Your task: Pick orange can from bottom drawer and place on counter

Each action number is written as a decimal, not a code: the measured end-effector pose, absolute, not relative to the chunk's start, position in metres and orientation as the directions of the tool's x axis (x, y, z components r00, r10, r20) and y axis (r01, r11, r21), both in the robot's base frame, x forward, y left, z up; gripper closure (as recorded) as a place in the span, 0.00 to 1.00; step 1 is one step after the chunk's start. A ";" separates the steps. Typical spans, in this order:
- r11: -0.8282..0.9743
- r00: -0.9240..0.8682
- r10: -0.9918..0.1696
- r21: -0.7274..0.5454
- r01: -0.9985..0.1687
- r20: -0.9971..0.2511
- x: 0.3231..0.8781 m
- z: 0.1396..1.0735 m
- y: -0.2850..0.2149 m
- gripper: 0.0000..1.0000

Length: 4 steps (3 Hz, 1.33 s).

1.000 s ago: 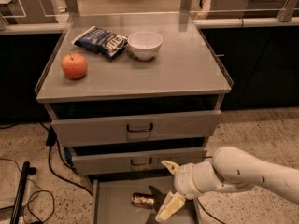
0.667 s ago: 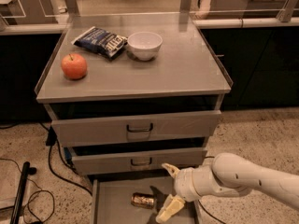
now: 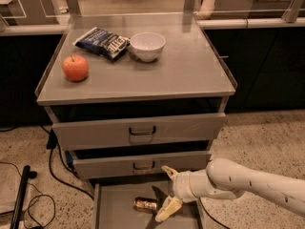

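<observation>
Reaching in from the right with a smooth cream arm, holding the gripper [image 3: 167,191] low over the right part of the bottom drawer [image 3: 112,213]. Keeping the pale fingers [image 3: 167,209] spread apart, closed on nothing. Finding the orange can [image 3: 145,204] on its side on the flat grey floor of this drawer, shiny and gold-orange, just left of the lower finger; cannot tell if touching.

Seeing the front of the middle drawer [image 3: 109,166], grey metal with a small pull handle, right above the upper finger and close over the gripper. Higher up, seeing the top drawer [image 3: 95,133], pulled out a little, with the same handle.

On the counter [image 3: 186,75], a flat matte grey top with low rims at the sides, finding a round orange-red apple [image 3: 75,67] near the left edge, a crinkled dark blue snack bag [image 3: 101,42] behind it, and a smooth white bowl [image 3: 147,46] just right of the bag. Beside the cabinet on the left, seeing black cables [image 3: 50,163] on the speckled floor.

Against the earlier view: has brought the gripper slightly left, nearer the can; has left can, apple, bag and bowl where they were.
</observation>
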<state>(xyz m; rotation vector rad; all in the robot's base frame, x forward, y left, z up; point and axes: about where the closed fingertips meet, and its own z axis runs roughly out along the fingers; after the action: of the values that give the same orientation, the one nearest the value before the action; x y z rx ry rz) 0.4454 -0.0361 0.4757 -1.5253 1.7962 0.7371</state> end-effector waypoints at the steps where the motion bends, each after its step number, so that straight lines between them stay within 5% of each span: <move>1: 0.183 -0.112 -0.645 -0.010 -0.983 -0.756 0.460 0.454 -0.033 0.00; 4: 0.219 -0.187 -0.647 0.055 -0.974 -0.739 0.459 0.408 -0.039 0.00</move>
<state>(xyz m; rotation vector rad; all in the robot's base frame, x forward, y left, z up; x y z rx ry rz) 0.4586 -0.0392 0.4084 -1.4929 1.9129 0.7233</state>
